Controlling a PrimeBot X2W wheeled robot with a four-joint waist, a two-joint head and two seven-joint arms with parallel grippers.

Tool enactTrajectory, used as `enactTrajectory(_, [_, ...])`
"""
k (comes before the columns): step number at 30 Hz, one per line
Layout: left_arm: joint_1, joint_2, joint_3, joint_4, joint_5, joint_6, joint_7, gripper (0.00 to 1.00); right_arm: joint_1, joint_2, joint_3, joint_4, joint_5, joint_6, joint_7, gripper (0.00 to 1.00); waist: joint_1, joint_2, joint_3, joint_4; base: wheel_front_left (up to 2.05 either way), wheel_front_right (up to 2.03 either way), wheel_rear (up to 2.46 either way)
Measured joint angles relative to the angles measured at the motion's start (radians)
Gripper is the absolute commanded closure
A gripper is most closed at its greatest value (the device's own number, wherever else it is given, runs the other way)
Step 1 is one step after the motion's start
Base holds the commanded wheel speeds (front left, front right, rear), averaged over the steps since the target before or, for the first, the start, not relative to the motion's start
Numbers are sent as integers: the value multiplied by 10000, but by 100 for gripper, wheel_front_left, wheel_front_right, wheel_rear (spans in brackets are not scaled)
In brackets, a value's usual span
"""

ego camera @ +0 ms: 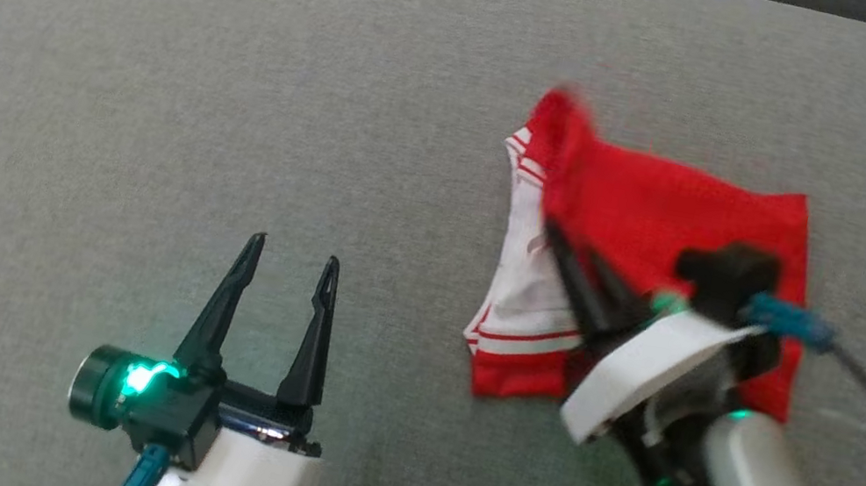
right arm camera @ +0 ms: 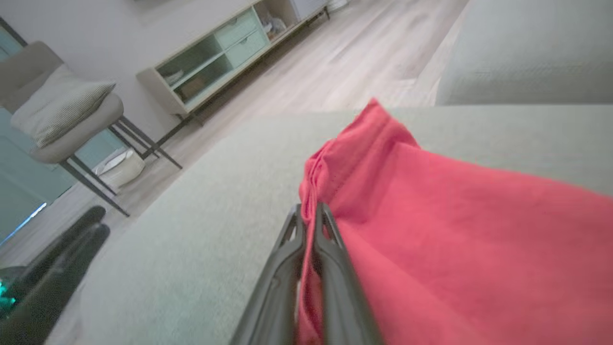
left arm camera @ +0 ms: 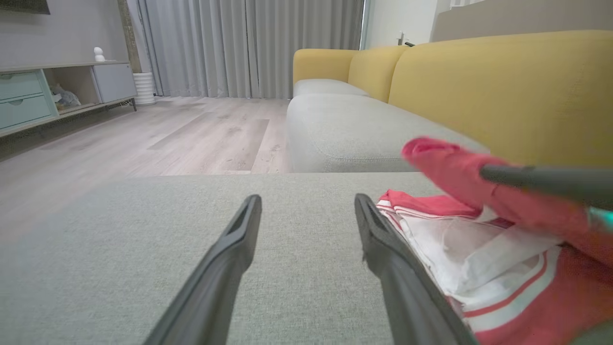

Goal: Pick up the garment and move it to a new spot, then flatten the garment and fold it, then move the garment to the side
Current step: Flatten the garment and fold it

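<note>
Left gripper (ego camera: 296, 247) hovers over the near part of the grey seat cushion (ego camera: 156, 96), left of centre, its two dark fingers spread wide with nothing between them. In the left wrist view the same gripper (left arm camera: 307, 199) points across the cushion (left arm camera: 143, 230) toward its far edge. Its right-hand finger sits just beside the white striped hem of the garment (left arm camera: 503, 268); whether they touch cannot be told from this angle.

Red and white garment (ego camera: 671, 205): lies on the right half of the cushion, well apart from the left edge and nearer the right edge. A white panel with red stripes is exposed on its left side and red fabric covers the rest.

Right gripper (ego camera: 571, 241) reaches in over the garment from the near right. Its fingers are pressed together on a fold of the red fabric. The right wrist view shows that gripper (right arm camera: 310, 208) pinching a bunched edge of the garment (right arm camera: 455, 215), which is lifted off the cushion (right arm camera: 191, 215). The raised corner is blurred in the head view.

Yellow sofa back (left arm camera: 503, 96) stands behind the cushion.
</note>
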Motion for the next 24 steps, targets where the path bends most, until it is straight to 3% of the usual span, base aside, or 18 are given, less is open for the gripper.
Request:
enactTrajectory(2, [-5,-33,2,2,0,-10,0,0,29,63,403,702,-35,0,-221,100,0,0,59,154,0,0,0])
enactTrajectory(3, [-9,-52,6,4,0,-8,0,0,27,81,560,1022,-96,0,-314,61,0,0,89,221,0,0,0])
enactTrajectory(4, [-12,-65,8,6,0,-8,0,0,27,105,675,1281,-163,0,-431,0,0,0,114,279,0,0,0])
enactTrajectory(9, [-13,-86,176,6,-13,4,0,0,13,270,610,1455,-42,0,-1317,0,0,0,35,370,0,0,0])
enactTrajectory(15, [54,-98,351,12,-13,4,0,0,94,180,-1083,566,65,0,-3007,0,0,0,-477,184,0,0,0])
enactTrajectory(19, [436,-100,579,207,-13,2,0,0,992,-330,-1925,297,462,0,-4512,0,-1,0,-1105,-97,0,0,0])
enactTrajectory(24, [808,-102,690,453,-13,-15,0,0,2168,-686,-2215,765,236,0,-5294,0,-1,0,-1763,-393,0,0,0])
